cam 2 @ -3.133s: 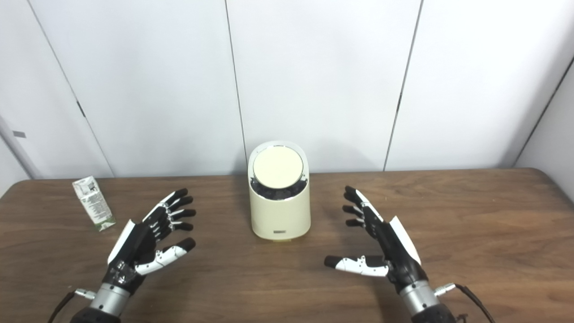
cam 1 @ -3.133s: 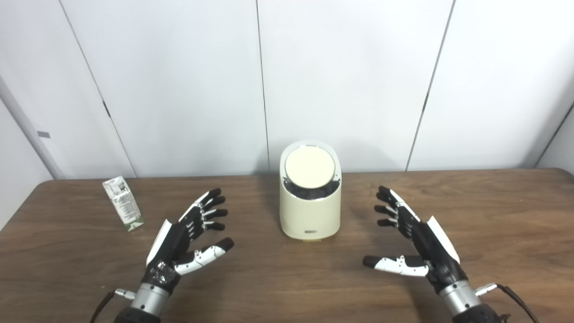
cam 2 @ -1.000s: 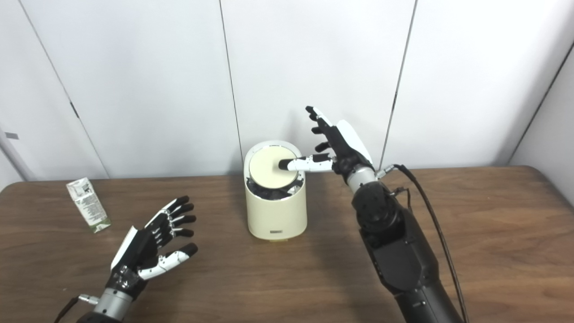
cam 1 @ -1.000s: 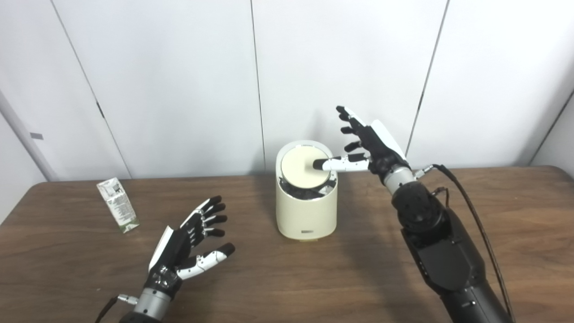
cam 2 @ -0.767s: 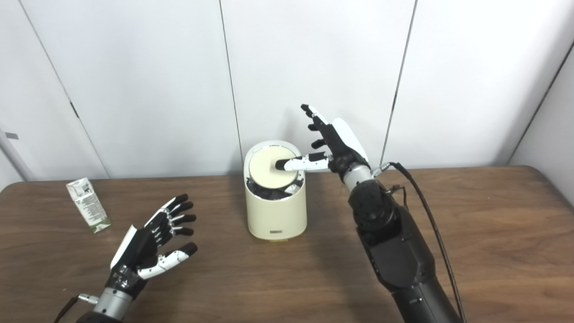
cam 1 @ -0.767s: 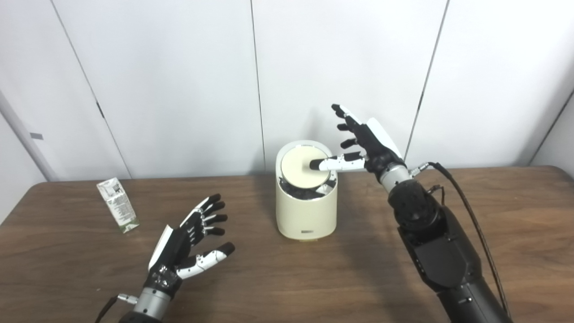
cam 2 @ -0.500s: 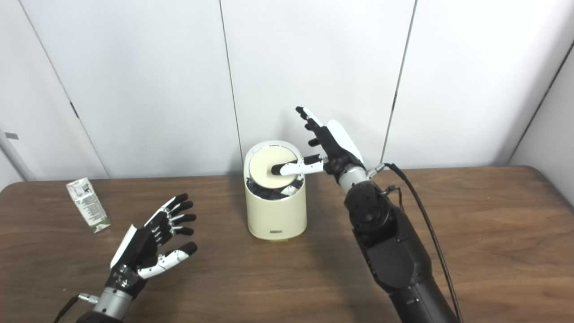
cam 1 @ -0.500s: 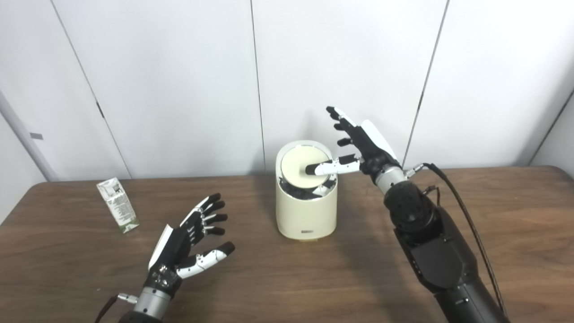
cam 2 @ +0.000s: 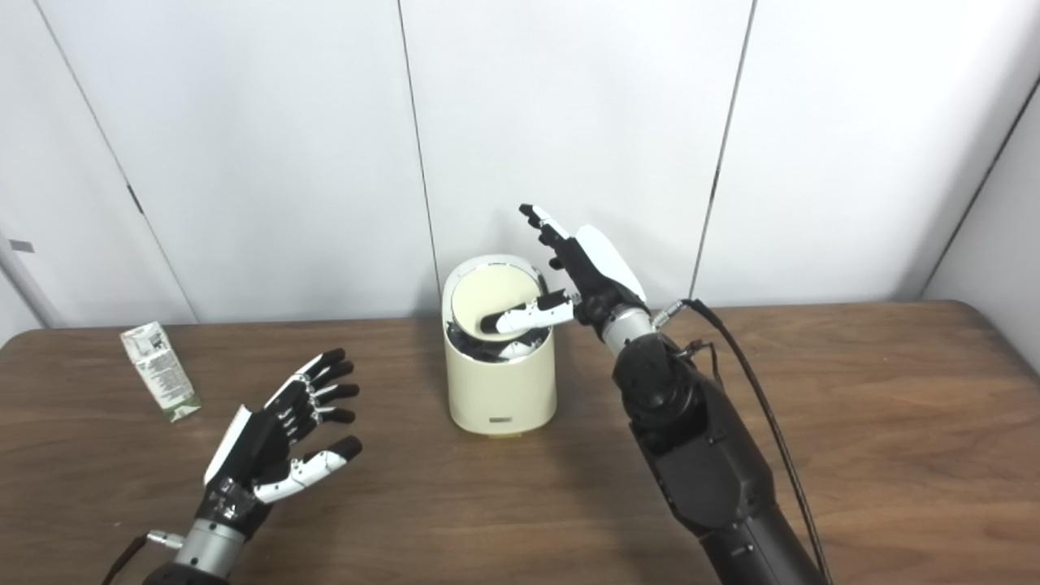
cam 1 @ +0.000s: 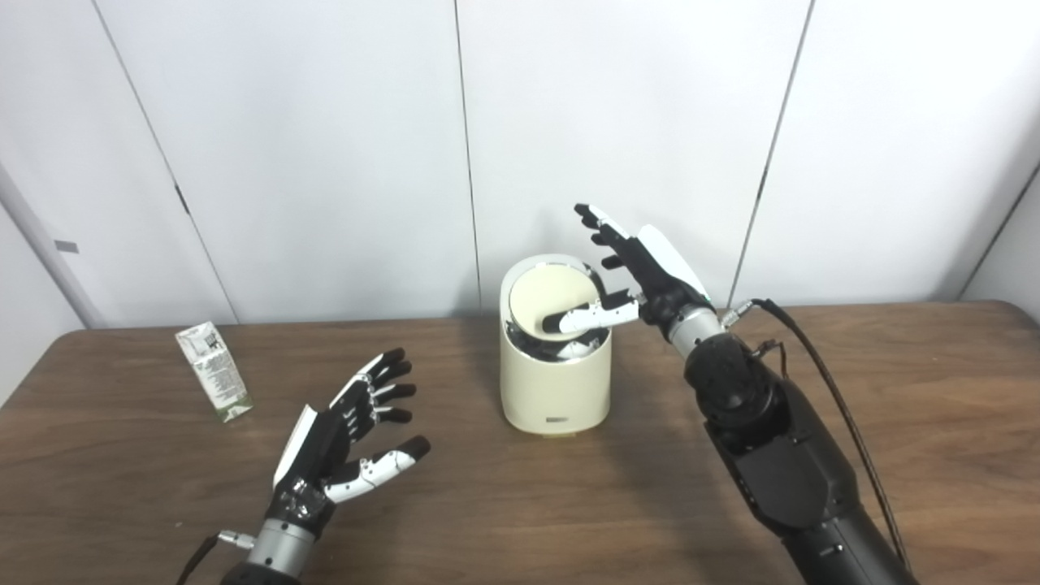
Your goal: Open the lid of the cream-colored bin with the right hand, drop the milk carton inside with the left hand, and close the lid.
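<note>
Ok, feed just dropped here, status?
Right robot hand open, thumb on bin lid. Left robot hand open, empty. Milk carton untouched. Nothing blocking.

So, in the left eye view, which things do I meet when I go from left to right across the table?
milk carton → left hand → cream-colored bin → right hand

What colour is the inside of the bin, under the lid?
Can't be seen, the cream lid of the bin is still shut.
</note>
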